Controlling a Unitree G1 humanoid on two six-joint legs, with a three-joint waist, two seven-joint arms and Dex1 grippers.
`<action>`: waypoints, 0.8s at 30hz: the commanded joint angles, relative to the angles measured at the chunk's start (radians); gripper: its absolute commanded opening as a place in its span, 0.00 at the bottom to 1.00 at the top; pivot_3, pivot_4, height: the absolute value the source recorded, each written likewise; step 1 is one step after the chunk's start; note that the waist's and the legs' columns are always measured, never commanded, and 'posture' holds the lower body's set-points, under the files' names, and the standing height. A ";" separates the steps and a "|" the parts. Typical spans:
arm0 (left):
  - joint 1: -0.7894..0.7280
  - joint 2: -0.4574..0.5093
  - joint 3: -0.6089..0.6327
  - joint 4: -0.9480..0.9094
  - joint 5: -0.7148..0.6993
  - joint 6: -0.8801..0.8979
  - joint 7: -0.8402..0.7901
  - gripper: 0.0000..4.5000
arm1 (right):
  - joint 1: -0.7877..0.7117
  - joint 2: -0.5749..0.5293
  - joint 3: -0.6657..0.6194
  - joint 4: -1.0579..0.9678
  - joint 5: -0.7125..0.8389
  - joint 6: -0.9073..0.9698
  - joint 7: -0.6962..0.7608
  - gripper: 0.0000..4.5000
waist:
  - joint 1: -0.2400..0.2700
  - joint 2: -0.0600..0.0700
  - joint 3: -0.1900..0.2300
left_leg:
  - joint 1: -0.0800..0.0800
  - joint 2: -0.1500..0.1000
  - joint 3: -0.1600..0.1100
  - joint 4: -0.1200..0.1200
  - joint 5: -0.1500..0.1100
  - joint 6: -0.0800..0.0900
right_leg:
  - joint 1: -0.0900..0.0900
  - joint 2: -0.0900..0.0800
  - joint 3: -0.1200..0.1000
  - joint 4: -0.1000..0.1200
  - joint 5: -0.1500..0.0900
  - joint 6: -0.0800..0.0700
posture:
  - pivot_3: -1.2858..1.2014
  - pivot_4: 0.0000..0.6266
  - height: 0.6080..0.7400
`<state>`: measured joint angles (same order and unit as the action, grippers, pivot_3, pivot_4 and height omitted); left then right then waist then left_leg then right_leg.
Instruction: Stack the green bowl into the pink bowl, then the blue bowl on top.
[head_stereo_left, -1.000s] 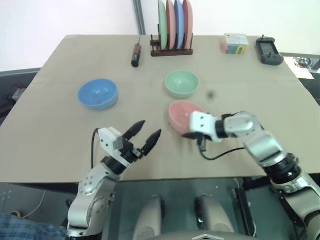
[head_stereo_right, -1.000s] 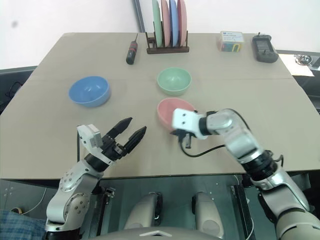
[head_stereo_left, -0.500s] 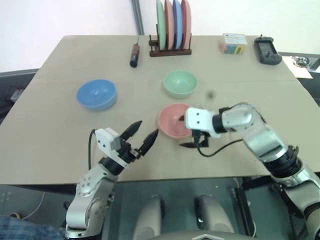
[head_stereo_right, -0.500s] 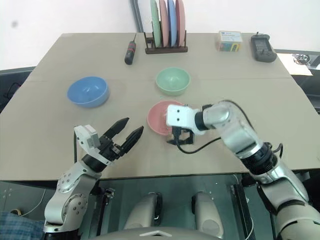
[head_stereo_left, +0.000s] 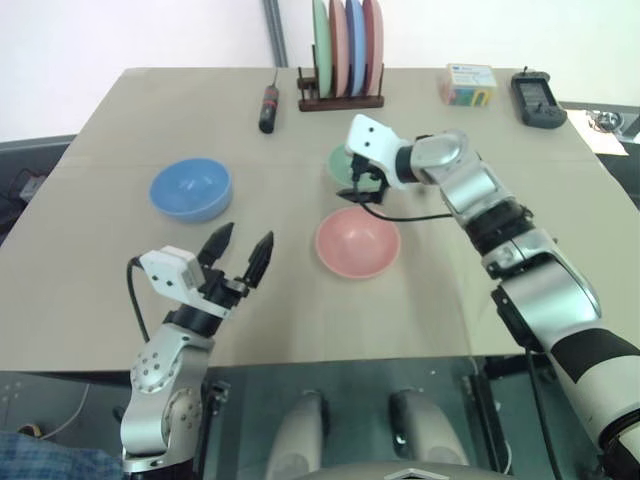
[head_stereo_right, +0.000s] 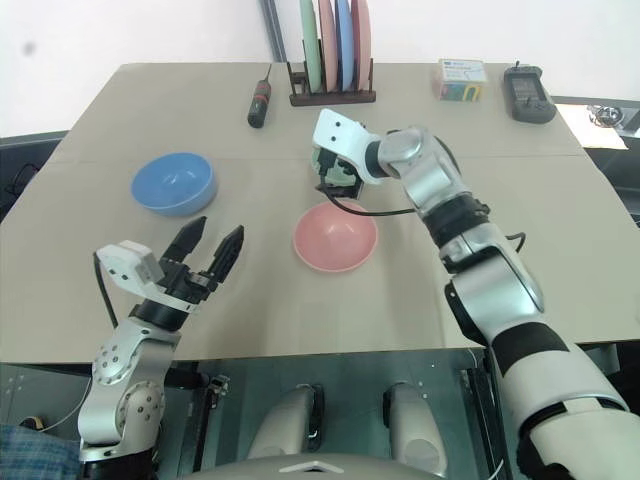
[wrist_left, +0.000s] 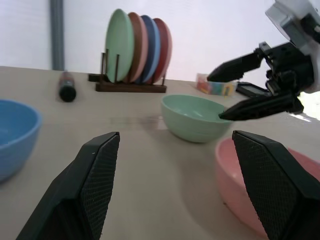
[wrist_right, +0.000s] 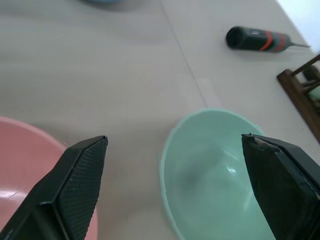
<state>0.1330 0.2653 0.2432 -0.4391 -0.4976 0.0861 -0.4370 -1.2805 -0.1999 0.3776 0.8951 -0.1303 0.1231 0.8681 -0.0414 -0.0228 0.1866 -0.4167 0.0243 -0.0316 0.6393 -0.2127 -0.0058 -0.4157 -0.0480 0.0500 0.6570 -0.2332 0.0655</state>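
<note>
Jaws of both grippers spread wide, empty — we see the right gripper (wrist_right: 175, 165) above the green bowl's (head_stereo_left: 341, 163) near rim, bare counter (head_stereo_left: 120, 290) around the left gripper (head_stereo_left: 240, 252).

Tan table (head_stereo_left: 120, 300). Far edge: wooden rack (head_stereo_left: 343, 100) with upright plates (head_stereo_left: 347, 47), screwdriver (head_stereo_left: 270, 106) just left; small colourful box (head_stereo_left: 470, 86) and black device (head_stereo_left: 532, 99) at far right.

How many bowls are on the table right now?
3: blue bowl on the left, green bowl mid-table under the right gripper, pink bowl just nearer the robot.
</note>
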 joint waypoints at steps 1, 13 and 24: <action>0.025 -0.006 0.027 -0.074 -0.001 -0.034 0.023 0.86 | -0.073 0.046 -0.012 0.178 -0.040 -0.100 -0.052 1.00 | 0.001 0.000 0.000 | 0.000 0.000 0.000 0.000 0.000 0.000 | 0.000 0.000 0.000 0.000 0.000 0.000 | 0.52 0.24 1.00; 0.076 -0.025 0.027 -0.141 -0.023 -0.061 0.044 0.86 | -0.123 0.112 -0.047 0.403 -0.113 -0.146 -0.146 0.21 | -0.003 0.000 0.000 | 0.001 0.000 0.000 -0.001 0.000 0.000 | 0.000 0.000 0.000 0.000 0.000 0.000 | 0.52 0.24 1.00; 0.086 -0.020 0.013 -0.155 -0.026 -0.057 0.040 0.86 | -0.152 0.084 -0.074 0.331 -0.119 -0.241 -0.053 0.02 | -0.002 0.001 0.000 | 0.001 0.000 0.000 -0.001 0.000 0.000 | 0.000 0.000 0.000 0.000 0.000 0.000 | 0.52 0.24 1.00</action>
<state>0.2216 0.2394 0.2606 -0.5402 -0.5141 0.0416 -0.3961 -1.3709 -0.0923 0.3346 1.3089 -0.2696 -0.0585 0.7570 -0.0439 -0.0220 0.1871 -0.4160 0.0242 -0.0316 0.6380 -0.2127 -0.0059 -0.4162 -0.0477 0.0501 0.6573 -0.2334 0.0652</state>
